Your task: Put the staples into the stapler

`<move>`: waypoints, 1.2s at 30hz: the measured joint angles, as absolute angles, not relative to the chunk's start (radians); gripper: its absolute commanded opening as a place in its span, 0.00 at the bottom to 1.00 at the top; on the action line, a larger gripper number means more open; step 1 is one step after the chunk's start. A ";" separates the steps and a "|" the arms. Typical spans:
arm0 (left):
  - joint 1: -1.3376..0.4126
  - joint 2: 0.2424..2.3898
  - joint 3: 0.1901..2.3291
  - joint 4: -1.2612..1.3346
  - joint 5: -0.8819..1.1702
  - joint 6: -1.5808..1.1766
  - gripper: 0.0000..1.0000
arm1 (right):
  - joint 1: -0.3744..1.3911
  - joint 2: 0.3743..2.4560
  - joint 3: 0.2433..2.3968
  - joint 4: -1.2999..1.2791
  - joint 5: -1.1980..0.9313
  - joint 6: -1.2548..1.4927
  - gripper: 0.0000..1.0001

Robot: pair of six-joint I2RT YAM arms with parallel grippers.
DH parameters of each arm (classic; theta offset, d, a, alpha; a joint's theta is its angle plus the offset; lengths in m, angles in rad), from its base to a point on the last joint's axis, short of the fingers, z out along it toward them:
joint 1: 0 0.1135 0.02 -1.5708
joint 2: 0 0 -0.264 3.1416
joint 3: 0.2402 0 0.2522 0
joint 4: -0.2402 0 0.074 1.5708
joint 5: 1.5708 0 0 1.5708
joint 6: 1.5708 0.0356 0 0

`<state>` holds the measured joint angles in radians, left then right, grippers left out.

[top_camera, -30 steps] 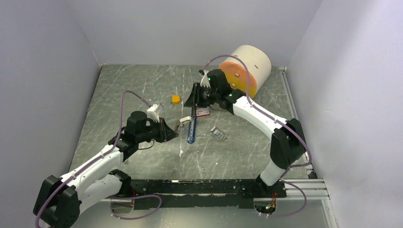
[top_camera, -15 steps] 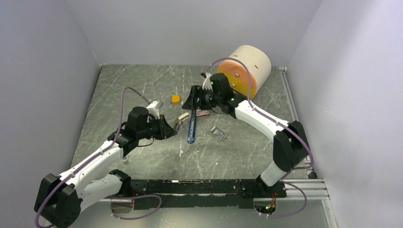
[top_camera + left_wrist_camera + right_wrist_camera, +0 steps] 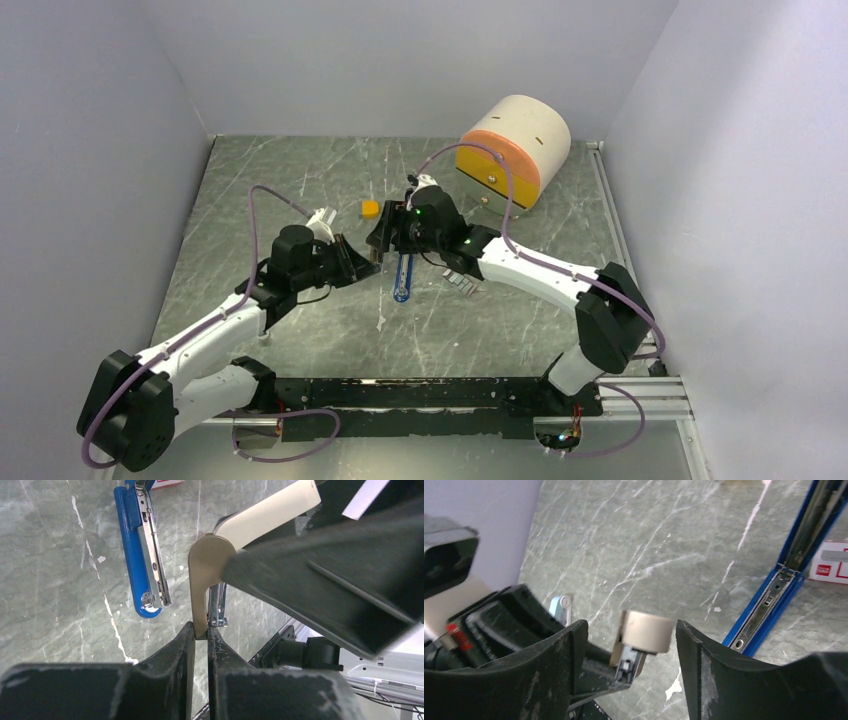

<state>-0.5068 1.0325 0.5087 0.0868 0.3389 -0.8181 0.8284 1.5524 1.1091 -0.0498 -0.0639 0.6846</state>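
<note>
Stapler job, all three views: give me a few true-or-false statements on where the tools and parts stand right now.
1. The left tool is shut on a beige piece. True.
2. The right tool grips the blue stapler. False: it is open, with a finger on each side of the beige piece's end.
3. The blue stapler lies on the table with its metal channel exposed. True.
4. The staples sit in the stapler. False: they lie on the table beside the right arm.
5. The orange block touches the stapler. False: it sits apart.
</note>
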 measured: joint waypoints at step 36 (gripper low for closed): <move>-0.508 0.738 0.785 -0.424 -0.425 -0.686 0.71 | 0.952 2.068 1.572 -0.384 0.260 0.552 0.29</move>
<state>-0.5076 0.7376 0.7849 -0.4240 -0.4248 -0.6861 0.9516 2.0682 1.5723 -0.3840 0.2600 0.5522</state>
